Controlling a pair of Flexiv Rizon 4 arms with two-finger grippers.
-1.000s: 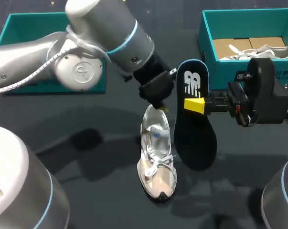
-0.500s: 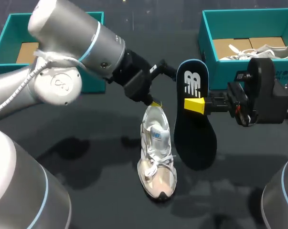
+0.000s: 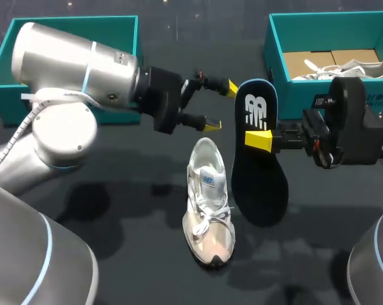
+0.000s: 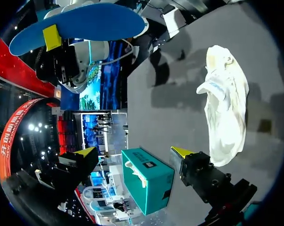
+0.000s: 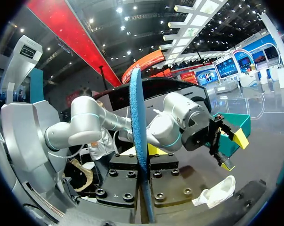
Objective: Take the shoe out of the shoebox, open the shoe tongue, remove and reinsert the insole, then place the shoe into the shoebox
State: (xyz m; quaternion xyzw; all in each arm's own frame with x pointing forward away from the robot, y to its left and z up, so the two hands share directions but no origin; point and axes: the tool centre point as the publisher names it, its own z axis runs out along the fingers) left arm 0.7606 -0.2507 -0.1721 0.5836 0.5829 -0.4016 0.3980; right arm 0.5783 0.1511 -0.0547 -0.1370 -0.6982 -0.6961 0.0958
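The shoe [image 3: 208, 206] stands sole down on the dark desk [image 3: 115, 254] at the centre of the head view, toe toward the lower edge of the frame and heel toward the upper edge, well apart from the shoebox [image 3: 275, 44] at the upper right. That shoebox holds cardboard [image 3: 318, 61] and a second shoe [image 3: 362, 65]. A further teal box [image 3: 124, 28] sits at the upper left, partly hidden behind the left arm. The shoe's collar gapes wide with the laces slack, so the tongue appears to be opened. The insole [image 3: 260, 165] is out of the shoe: the right end effector [image 3: 260, 140] is clamped on it from both sides near its middle and holds it clear of the desk, just right of the shoe, heel end uppermost. In the right wrist view the insole stands edge-on between that arm's fingers. The left end effector [image 3: 220, 105] hangs near the shoe's heel, toward the upper edge of the frame, fingers spread apart and holding nothing. The left wrist view confirms an empty gap between the yellow tips, with the shoe lying off to one side of them. By this evidence, extraction of the shoe, tongue opening and insole removal are complete. Two steps remain: reinserting the insole and returning the shoe to the shoebox.
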